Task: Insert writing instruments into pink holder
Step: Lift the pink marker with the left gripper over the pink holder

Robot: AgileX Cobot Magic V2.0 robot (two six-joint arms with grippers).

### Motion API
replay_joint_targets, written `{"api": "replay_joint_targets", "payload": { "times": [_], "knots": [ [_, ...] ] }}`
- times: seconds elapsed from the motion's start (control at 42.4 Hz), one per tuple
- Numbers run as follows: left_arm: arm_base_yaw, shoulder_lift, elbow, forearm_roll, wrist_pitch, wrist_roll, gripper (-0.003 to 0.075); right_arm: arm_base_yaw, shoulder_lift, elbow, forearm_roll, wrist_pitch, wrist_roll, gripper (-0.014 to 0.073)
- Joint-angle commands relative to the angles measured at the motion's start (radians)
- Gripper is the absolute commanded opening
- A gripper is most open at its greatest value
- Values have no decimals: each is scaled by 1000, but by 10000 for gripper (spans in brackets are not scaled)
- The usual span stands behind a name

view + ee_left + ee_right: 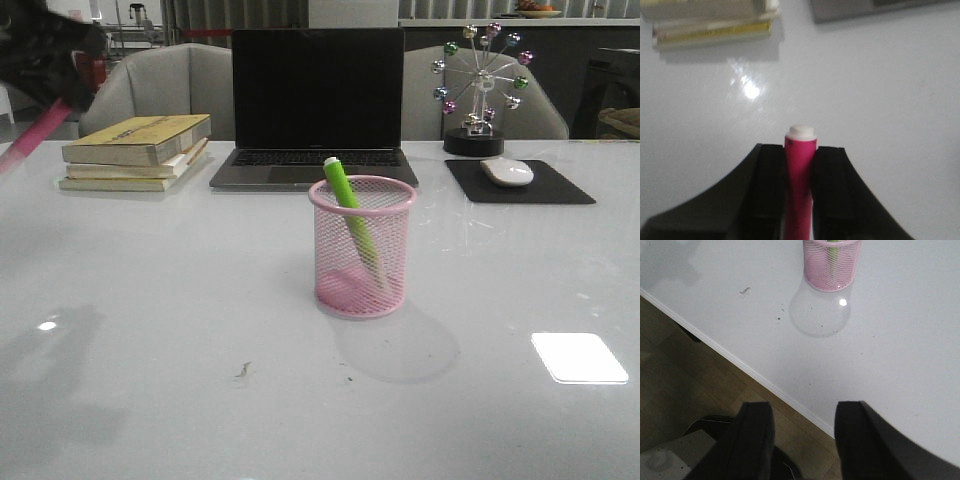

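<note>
The pink holder (pixel 362 247) stands mid-table with the lime green marker (pixel 349 210) leaning inside it, its tip above the rim. The right wrist view shows the holder (pixel 832 264) too, far from the fingers. My left gripper (pixel 800 160) is shut on the magenta marker (pixel 800 165), whose pale end sticks out past the fingertips. In the front view that arm (pixel 45 55) is high at the far left, blurred, with the magenta marker (pixel 35 135) slanting down from it. My right gripper (pixel 804 412) hangs open and empty over the table's front edge.
A stack of books (pixel 135 150) lies at the back left, an open laptop (pixel 315 110) behind the holder. A mouse (pixel 507 172) on a black pad and a small ferris-wheel ornament (pixel 480 90) sit back right. Wooden floor (pixel 700 375) shows below the table edge.
</note>
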Motion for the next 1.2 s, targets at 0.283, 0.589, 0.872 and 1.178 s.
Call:
{"api": "replay_joint_targets", "payload": {
  "times": [0.283, 0.589, 0.872, 1.178],
  "knots": [
    [-409, -222, 313, -97, -839, 7, 91, -2, -6, -28, -6, -60, 0, 414],
    [-667, -4, 317, -97, -1392, -31, 91, -2, -6, -28, -6, -60, 0, 414],
    [-710, 166, 267, -86, -1486, -123, 91, -2, -6, -28, -6, -60, 0, 414],
    [-710, 197, 265, -86, -1488, -125, 151, -2, -6, -28, -6, -60, 0, 414]
  ]
}}
